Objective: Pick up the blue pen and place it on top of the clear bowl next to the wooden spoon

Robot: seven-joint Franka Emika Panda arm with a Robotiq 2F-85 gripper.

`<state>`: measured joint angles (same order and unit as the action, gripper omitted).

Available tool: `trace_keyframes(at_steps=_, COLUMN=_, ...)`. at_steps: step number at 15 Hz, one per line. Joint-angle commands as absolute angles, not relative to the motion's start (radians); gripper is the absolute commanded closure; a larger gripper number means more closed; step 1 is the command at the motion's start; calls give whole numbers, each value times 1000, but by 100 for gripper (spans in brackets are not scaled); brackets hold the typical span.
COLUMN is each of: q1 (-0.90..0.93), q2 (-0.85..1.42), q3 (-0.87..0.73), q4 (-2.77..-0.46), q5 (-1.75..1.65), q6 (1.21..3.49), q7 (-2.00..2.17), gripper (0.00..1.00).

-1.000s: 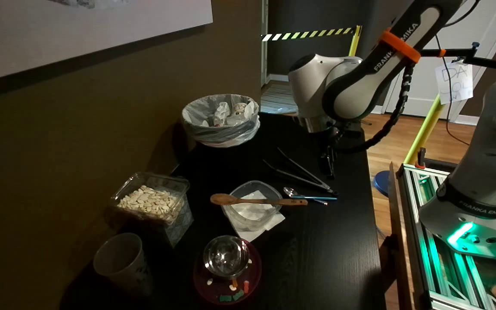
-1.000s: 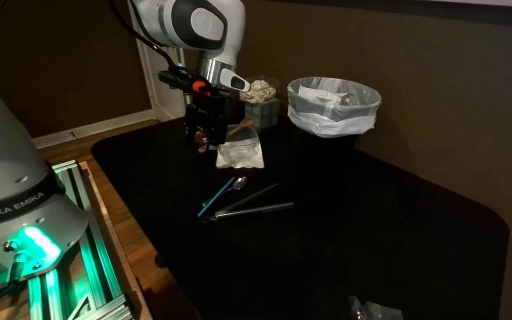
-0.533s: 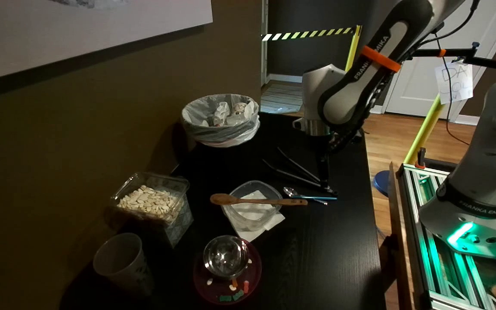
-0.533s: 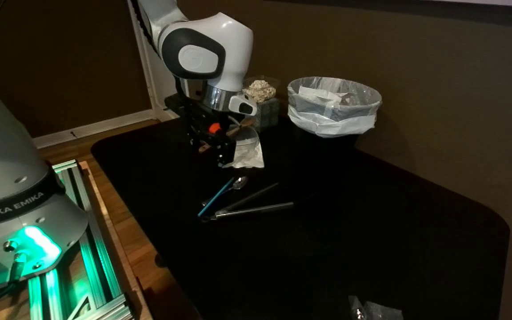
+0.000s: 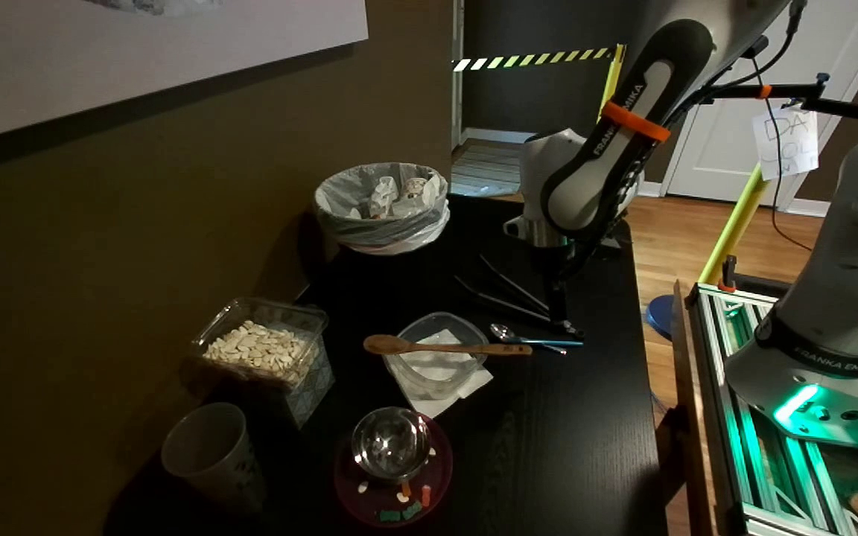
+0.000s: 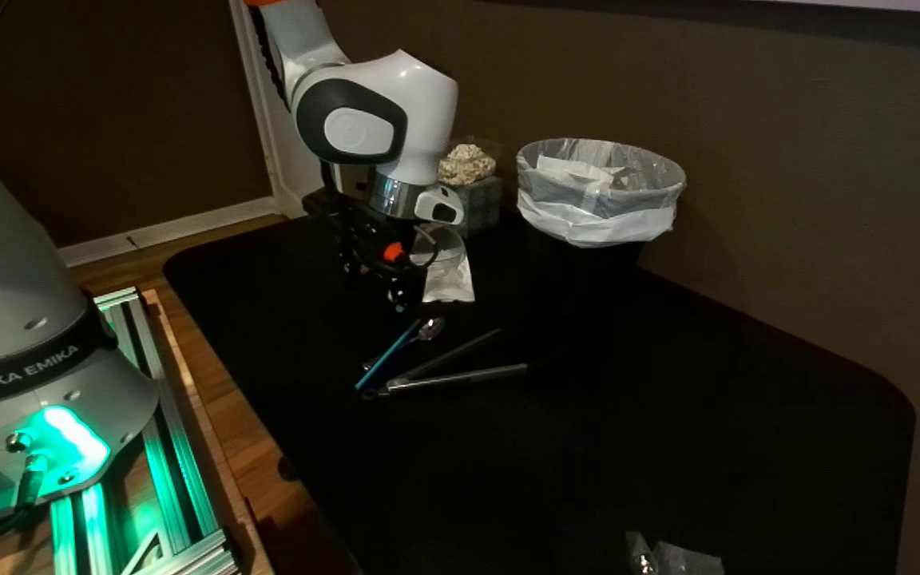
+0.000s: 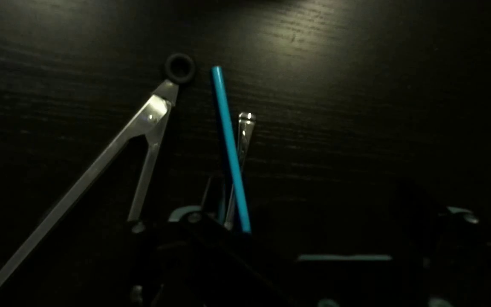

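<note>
While the blue pen (image 7: pixel 231 149) lies on the dark surface (image 5: pixel 541 447), crossing over the handle of a metal spoon (image 7: pixel 244 135), my pincer (image 7: pixel 316 200) hangs above it with its two fingers well apart, clamped on nothing. In the wrist view the pen sits toward the finger at that view's left rather than midway, so I judge a small shift sideways should come before I lower. Its long axis runs up that view, the upper end leaning a little left, nearly square to the line along which my fingers would close; no large turn seems needed. In an exterior view its ends point toward the clear bowl (image 5: pixel 429 387) and toward my base (image 5: pixel 809 357). The tongs (image 7: pixel 87 179) lie just beside it and could be snagged by the same finger. The wooden spoon (image 5: pixel 447 348) rests across the bowl's rim, roughly in line with the pen.
</note>
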<state>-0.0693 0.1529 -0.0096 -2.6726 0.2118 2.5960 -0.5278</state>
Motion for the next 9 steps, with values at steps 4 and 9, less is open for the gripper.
trace_keyframes(at_steps=4, q1=-154, q2=312, q3=110, q4=-2636, q5=349, q6=2832, q7=-662, gripper=20)
trace_keyframes(at_steps=9, q1=-227, q2=395, q3=157, q4=-2620, q5=275, q6=2946, q7=-604, gripper=32)
